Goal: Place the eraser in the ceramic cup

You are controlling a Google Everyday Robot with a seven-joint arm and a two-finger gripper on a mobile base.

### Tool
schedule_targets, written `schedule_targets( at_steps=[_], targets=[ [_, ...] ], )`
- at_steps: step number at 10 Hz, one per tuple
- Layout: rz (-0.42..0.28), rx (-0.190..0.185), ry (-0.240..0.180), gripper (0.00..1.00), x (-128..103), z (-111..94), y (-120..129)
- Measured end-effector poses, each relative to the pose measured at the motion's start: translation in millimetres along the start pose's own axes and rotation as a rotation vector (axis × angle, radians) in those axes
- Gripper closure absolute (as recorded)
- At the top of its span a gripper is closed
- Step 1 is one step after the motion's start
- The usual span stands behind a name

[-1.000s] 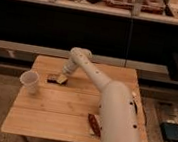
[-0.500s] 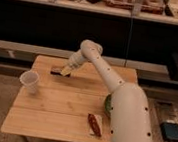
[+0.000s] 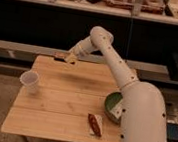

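The white ceramic cup (image 3: 30, 80) stands upright on the left part of the wooden table (image 3: 61, 106). My gripper (image 3: 67, 58) hangs over the table's back left edge, up and to the right of the cup. It is shut on the eraser (image 3: 60, 56), a small dark flat block that sticks out to the left of the fingers, lifted off the table. The arm reaches in from the right and bends down to the gripper.
A dark green bowl (image 3: 110, 105) with a white tube in it sits at the table's right edge, against my body. A reddish-brown packet (image 3: 95, 123) on white wrapper lies near the front edge. Dark shelving stands behind the table.
The gripper has risen from the table top near the back left and moved slightly back, carrying the dark eraser up with it. The cup has not moved.
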Motion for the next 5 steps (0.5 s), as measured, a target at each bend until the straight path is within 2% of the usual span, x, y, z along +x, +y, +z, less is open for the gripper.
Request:
schedule_targets(
  at_steps=[3,5],
  targets=[
    [-0.111,0.03,0.058,1.0,71.2,-20.2,-16.3],
    [-0.158,0.07,0.105,1.0,111.4,-18.8,-34.5]
  ],
)
